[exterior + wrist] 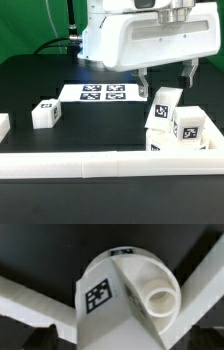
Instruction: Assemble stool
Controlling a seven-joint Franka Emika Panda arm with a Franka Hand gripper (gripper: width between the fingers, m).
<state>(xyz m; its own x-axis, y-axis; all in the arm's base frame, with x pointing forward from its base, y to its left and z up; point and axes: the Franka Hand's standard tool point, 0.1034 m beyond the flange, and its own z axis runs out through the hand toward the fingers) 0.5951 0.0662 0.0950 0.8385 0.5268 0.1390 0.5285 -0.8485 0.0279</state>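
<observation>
Just above the black worktop (30, 80), the white robot arm's (130, 40) jaws hang spread wide. One dark finger (146, 84) sits on either side of the top of a short, chunky white plastic stool leg (164, 108) bearing black-and-white square tags; whether they touch it cannot be told. The wrist view shows a tagged white leg (120, 308) close up, with a round opening in the white piece beside it. A second tagged leg (188, 128) stands just beside the first, by the worktop's near edge at the exterior view's right, behind a long white rail (90, 162) lining that edge. A third leg (45, 113) sits well apart toward the exterior view's left edge. The marker board (100, 93) lies mid-worktop.
</observation>
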